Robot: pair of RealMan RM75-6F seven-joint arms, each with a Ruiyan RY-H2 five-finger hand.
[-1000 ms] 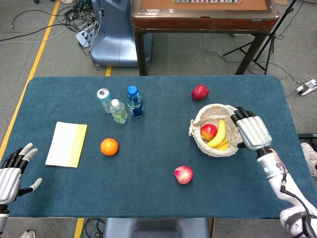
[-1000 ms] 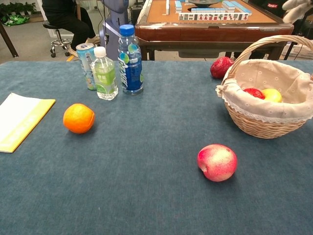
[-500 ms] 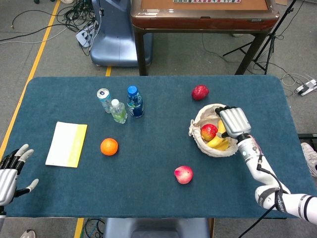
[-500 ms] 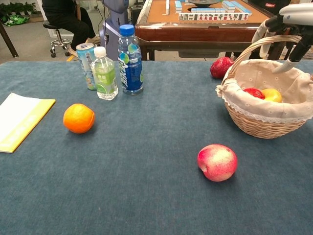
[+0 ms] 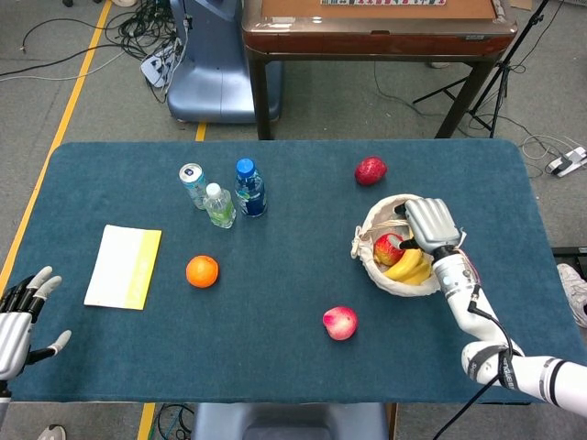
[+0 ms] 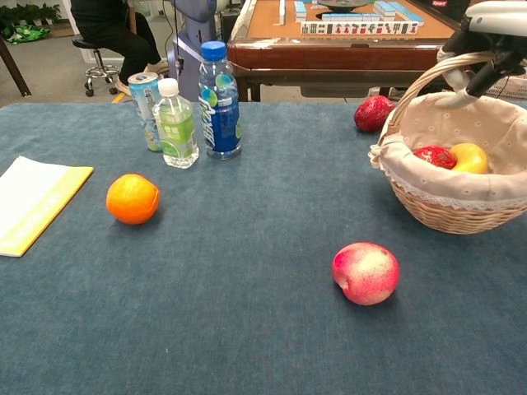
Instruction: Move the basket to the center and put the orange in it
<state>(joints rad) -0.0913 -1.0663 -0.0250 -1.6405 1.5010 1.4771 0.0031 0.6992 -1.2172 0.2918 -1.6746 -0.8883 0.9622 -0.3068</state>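
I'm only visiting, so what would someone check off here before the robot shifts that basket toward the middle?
1. Right hand at the basket's handle: ok, its fingers are on it; a full grip: cannot tell.
2. Basket contents settled: ok, a banana and red fruit lie inside.
3. Middle of the table free for the basket: ok.
4. Peach off the path: cannot tell, it lies near the basket's route.
5. Orange within easy view for later: ok, apart from the bottles.
6. Left hand out of the way: ok, open at the table's near left edge.
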